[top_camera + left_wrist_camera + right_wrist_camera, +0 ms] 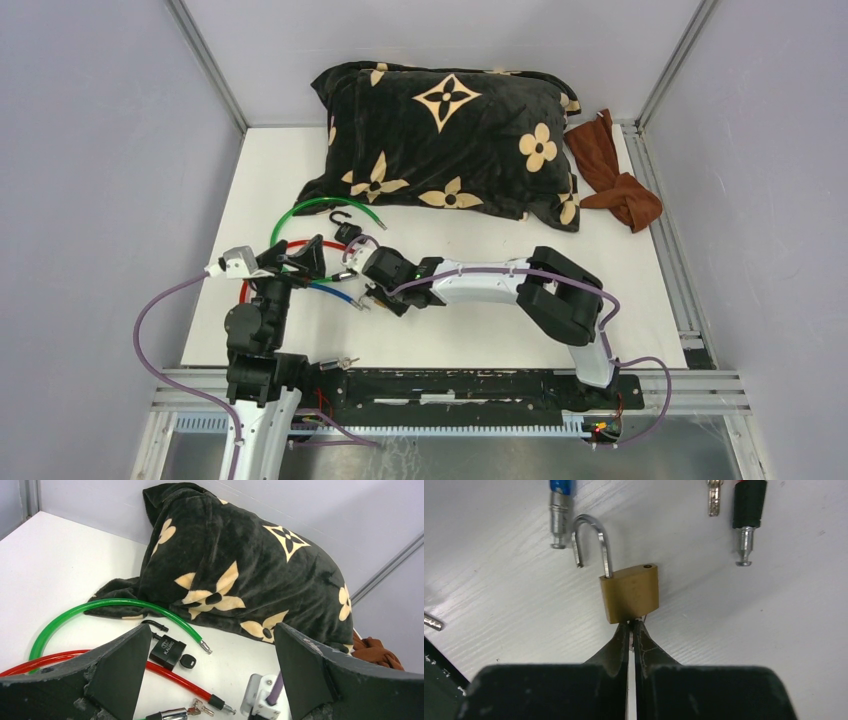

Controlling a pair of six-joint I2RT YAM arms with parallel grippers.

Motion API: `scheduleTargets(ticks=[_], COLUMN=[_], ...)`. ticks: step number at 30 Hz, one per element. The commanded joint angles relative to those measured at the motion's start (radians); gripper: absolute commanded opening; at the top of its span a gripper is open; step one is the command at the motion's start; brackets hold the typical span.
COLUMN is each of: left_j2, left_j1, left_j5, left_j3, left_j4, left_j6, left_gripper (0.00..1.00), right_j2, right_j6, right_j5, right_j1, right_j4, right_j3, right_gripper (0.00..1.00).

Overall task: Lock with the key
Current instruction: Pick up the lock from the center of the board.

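Brass padlock lies flat on the white tabletop directly in front of the right gripper, whose two dark fingers are pressed together with their tips at the lock body's bottom edge; only a thin pale sliver shows between them, too hidden to identify. The silver shackle stands open toward 11 o'clock from the body, one leg seated and the other end free. Beyond it in the right wrist view, a blue cable end with a metal tip sits at 11 o'clock just beside the shackle, a loose key blade at 1 o'clock, and a black-sleeved cable end near it. In the overhead view the padlock is near the tabletop's middle, at 4 o'clock from the left gripper, which has its fingers spread wide and holds nothing. Ahead of that gripper lie a black padlock with an open shackle and a black-headed key touching it, a red cable running beneath, and a green cable arcing at 10 o'clock. A black flower-patterned pillow rests at 12 o'clock, with a brown cloth just beside its right end.
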Motion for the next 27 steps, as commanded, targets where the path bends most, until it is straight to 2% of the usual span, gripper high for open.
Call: scheduleTargets(ticks=[1, 3, 7, 12, 14, 16, 18, 20, 22, 23, 25, 26, 27], left_j2=[0.003, 0.010, 0.017, 0.032, 0.048, 0.084, 0.140, 0.208, 0.282, 0.320, 0.414, 0.464, 0.502], left_j1=[0.009, 0.009, 0.009, 0.008, 0.008, 0.009, 0.009, 0.009, 0.009, 0.008, 0.008, 0.007, 0.005], left_j5=[0.041, 0.073, 0.083, 0.130, 0.188, 0.343, 0.522, 0.747, 0.973, 1.059, 1.141, 1.162, 1.164], left_j3=[0.012, 0.012, 0.007, 0.011, 0.013, 0.020, 0.047, 0.088, 0.141, 0.170, 0.230, 0.254, 0.271], left_j4=[0.036, 0.045, 0.047, 0.047, 0.080, 0.107, 0.108, 0.068, -0.064, -0.167, -0.399, -0.470, -0.486], left_j6=[-0.001, -0.001, -0.004, 0.012, 0.030, 0.082, 0.176, 0.318, 0.522, 0.676, 0.863, 0.958, 0.982], left_gripper=[0.97, 0.97, 0.96, 0.95, 0.90, 0.81, 0.71, 0.65, 0.64, 0.64, 0.61, 0.58, 0.56], right_j2=[-0.071, -0.088, -0.100, -0.150, -0.181, -0.221, -0.261, -0.299, -0.333, -0.349, -0.382, -0.401, -0.417], right_j6=[-0.018, -0.035, -0.075, -0.121, -0.135, -0.137, -0.138, -0.139, -0.164, -0.170, -0.176, -0.180, -0.183], right_j5=[-0.016, -0.033, -0.034, -0.043, -0.082, -0.156, -0.223, -0.271, -0.321, -0.337, -0.375, -0.390, -0.409], right_j1=[-0.036, -0.044, -0.045, -0.048, -0.059, -0.079, -0.100, -0.120, -0.134, -0.140, -0.148, -0.150, -0.152], right_j4=[0.020, 0.029, 0.013, 0.028, 0.052, 0.096, 0.137, 0.165, 0.189, 0.199, 0.213, 0.221, 0.229], right_j3=[-0.072, -0.089, -0.086, -0.133, -0.169, -0.216, -0.264, -0.308, -0.350, -0.371, -0.406, -0.425, -0.438], right_gripper=[0.02, 0.04, 0.00, 0.00, 0.00, 0.00, 0.00, 0.00, 0.00, 0.00, 0.00, 0.00, 0.00])
